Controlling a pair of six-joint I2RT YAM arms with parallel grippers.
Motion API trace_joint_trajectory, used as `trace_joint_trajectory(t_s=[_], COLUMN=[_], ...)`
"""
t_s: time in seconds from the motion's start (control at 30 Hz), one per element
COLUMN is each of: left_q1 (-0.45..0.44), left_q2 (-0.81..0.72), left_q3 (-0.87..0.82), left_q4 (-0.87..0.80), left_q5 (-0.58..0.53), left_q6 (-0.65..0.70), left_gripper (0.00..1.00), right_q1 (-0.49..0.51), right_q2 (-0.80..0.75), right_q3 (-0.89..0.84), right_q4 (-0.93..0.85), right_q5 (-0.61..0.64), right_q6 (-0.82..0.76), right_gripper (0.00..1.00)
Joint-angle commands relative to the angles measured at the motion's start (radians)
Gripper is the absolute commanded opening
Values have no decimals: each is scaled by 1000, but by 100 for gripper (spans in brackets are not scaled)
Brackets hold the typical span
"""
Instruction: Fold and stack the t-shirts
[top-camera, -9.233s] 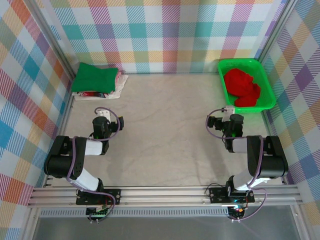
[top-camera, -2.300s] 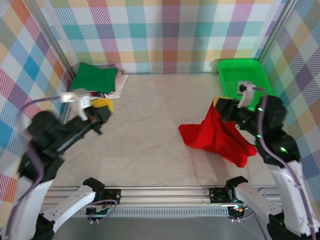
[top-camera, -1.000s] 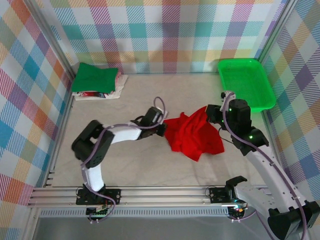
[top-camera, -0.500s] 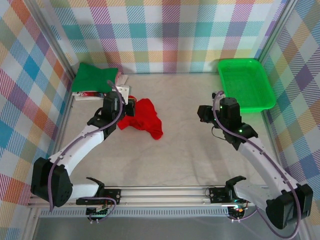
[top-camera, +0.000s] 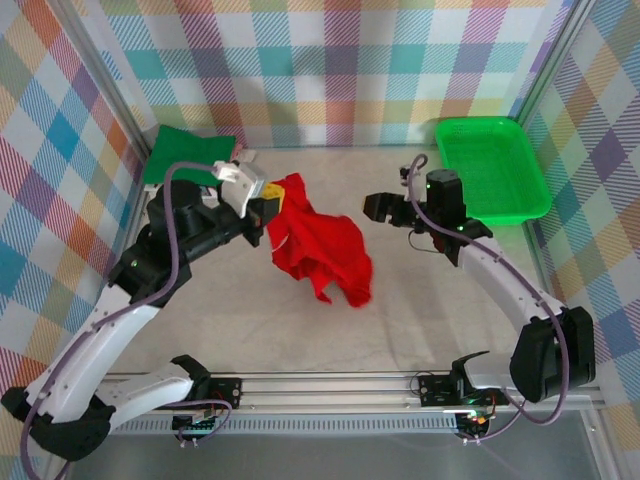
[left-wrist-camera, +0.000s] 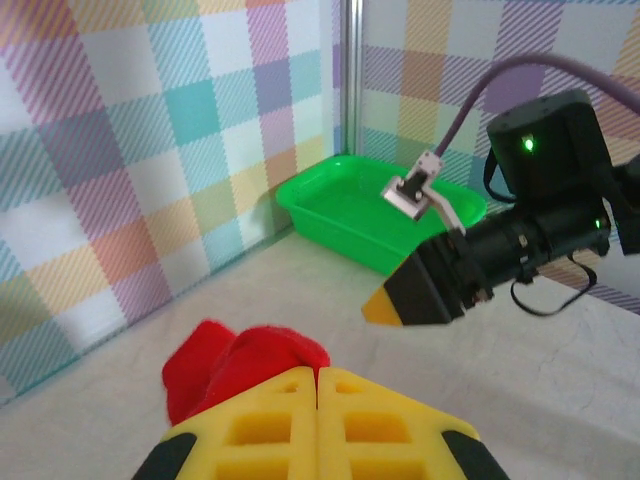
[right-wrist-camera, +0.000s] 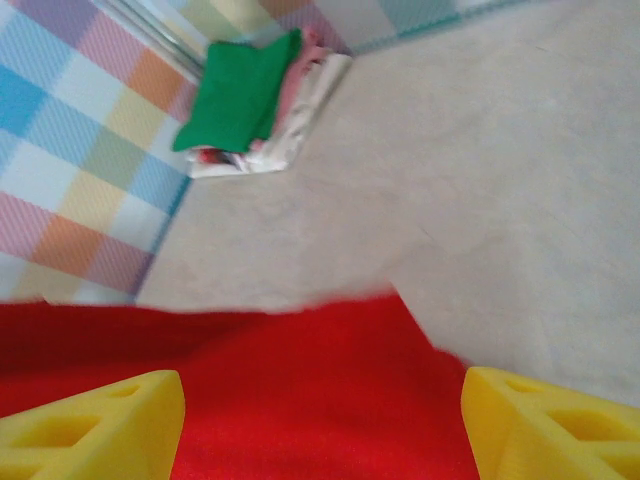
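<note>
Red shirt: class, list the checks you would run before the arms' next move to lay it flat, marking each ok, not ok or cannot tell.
1. Left gripper shut on the red shirt: ok.
2. Right gripper open for a second hold: ok.
3. Shirt flat on the table: not ok; it is bunched below the left gripper.
4. A sleeve or hem picked out to grab: cannot tell; the folds hide them.
5. Basket empty: ok.
6. Green shirt folded on top of the pile in the far left corner: ok.
</note>
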Motion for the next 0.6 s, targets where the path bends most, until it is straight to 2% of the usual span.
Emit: trace_joint_trajectory(t_s=[0.0, 0.07, 0.23, 0.37, 0.5, 0.57], left_q1=[6, 6, 12, 46, 92, 149], left_q2=[23, 27, 2, 42, 10, -2], left_q3=[-61, -94, -188, -161, -216, -229], left_q4=[-66, -43, 74, 34, 101, 135], left_q5=[-63, -77, -152, -267, -408, -394], left_q6=[26, 21, 19, -15, -69, -125], left_gripper=[0, 0, 0, 0, 0, 0], right_q1=[-13, -10, -10, -5, 67, 113], right_q2=[22, 10, 76, 60, -38, -53], right_q3=[-6, -46, -68, -143, -236, -254], right_q4=[75, 89, -68, -76, -88, -92], right_q5=[-198, -219, -112, -106, -33, -50], right_q6=[1, -28, -74, -102, -173, -196], right_gripper=[73, 73, 73, 70, 72, 71])
